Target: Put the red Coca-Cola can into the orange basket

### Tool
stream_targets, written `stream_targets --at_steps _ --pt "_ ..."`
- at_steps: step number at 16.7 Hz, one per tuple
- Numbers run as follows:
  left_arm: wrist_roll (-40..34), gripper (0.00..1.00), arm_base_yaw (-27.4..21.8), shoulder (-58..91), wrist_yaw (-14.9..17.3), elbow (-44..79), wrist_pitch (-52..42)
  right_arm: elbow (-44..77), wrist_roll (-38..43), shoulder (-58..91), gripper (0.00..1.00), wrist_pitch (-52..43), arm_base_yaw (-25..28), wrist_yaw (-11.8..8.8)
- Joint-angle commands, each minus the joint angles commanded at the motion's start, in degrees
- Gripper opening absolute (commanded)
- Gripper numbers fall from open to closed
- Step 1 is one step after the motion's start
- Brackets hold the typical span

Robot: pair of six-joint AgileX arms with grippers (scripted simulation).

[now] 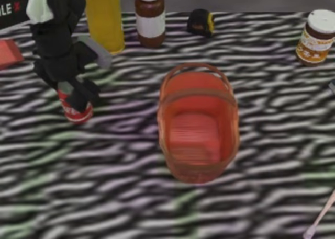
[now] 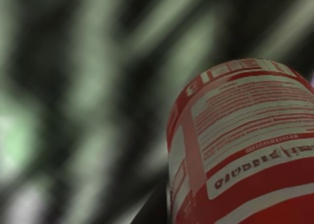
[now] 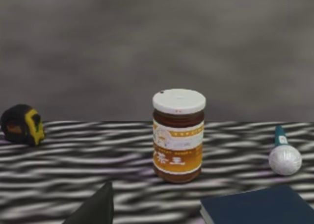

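Can left of basket, apart; bottle, jar behind

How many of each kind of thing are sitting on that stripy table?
Jars: 2, one brown, one with an orange label
Bottles: 1, yellow
Cans: 1, red, under the left tool
Baskets: 1
Tape measures: 1
Books: 1
Microphones: 1
Red blocks: 1
Sticks: 1, pinkish
Total: 10

We note a white-lidded jar on the striped cloth; tape measure far beside it, blue book near it.
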Motion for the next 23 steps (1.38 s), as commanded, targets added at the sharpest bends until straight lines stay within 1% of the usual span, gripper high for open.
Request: stream_targets --at_steps 2,3,5,7,9,11,19,21,23 --pt "-0.14 0.0 -0.1 -0.03 0.46 -0.13 0.55 0.0 0.0 0.0 1.0 0.0 0.0 0.0" --pt "-0.45 0.0 -0.26 -0.07 1.4 -0.39 1.66 0.0 0.0 0.0 1.0 0.0 0.0 0.0" --pt "-1.65 0.0 -0.7 -0.22 4.6 -1.27 5.65 0.0 0.0 0.0 1.0 0.0 0.0 0.0" --pt "-3.58 0.0 -1.2 -0.51 9.29 -2.65 11.83 0.0 0.0 0.0 1.0 0.0 0.0 0.0" --pt "-6.13 0.0 -1.74 -0.99 15.17 -4.53 19.97 0.0 0.0 0.0 1.0 0.0 0.0 0.0" --pt "-9.15 0.0 -2.35 -1.66 21.98 -6.86 29.74 0.0 0.0 0.0 1.0 0.0 0.0 0.0" --pt "-23.29 0.0 -5.02 -6.59 52.13 -19.24 75.06 0.0 0.0 0.0 1.0 0.0 0.0 0.0" --pt "-26.44 0.0 -5.59 -8.28 58.82 -22.24 84.99 0.0 0.0 0.0 1.0 0.0 0.0 0.0" --pt "-29.04 0.0 -6.05 -9.97 64.51 -24.76 93.01 0.0 0.0 0.0 1.0 0.0 0.0 0.0"
